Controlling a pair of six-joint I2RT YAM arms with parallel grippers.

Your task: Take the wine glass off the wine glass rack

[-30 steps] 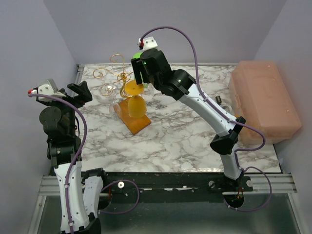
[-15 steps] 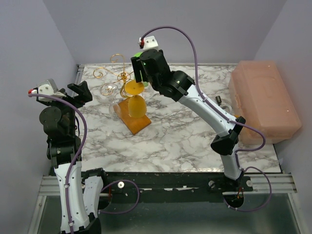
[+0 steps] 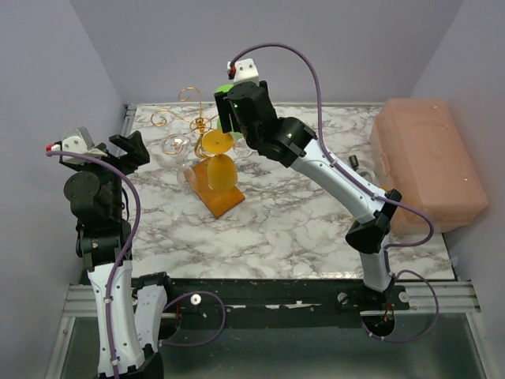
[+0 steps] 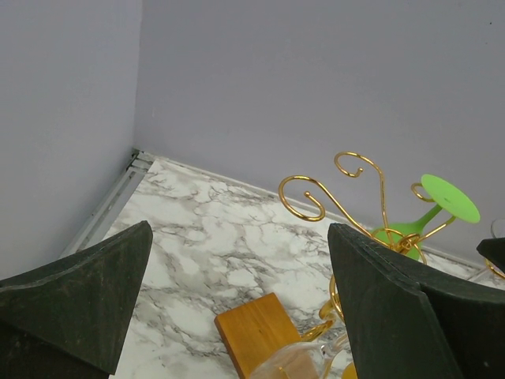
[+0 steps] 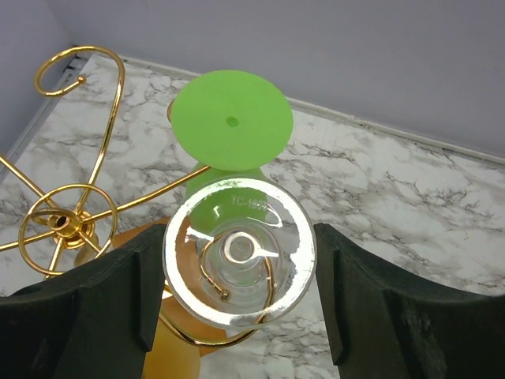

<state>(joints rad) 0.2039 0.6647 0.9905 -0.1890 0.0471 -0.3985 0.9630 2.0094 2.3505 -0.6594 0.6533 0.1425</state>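
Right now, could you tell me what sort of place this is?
Likely a robot test cell: plain walls box in a marble-look table, and the left arm and right arm are bolted to a rail.

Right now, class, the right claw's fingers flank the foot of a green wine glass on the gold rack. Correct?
No: the foot inside the right claw belongs to the clear wine glass; the green wine glass hangs behind it. The right wrist view shows this.

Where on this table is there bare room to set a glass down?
Bare marble between the rack's wooden base, the pink box and the near edge. Crowded at back left: wine glass rack, green glass, right fingers gripping the clear wine glass.
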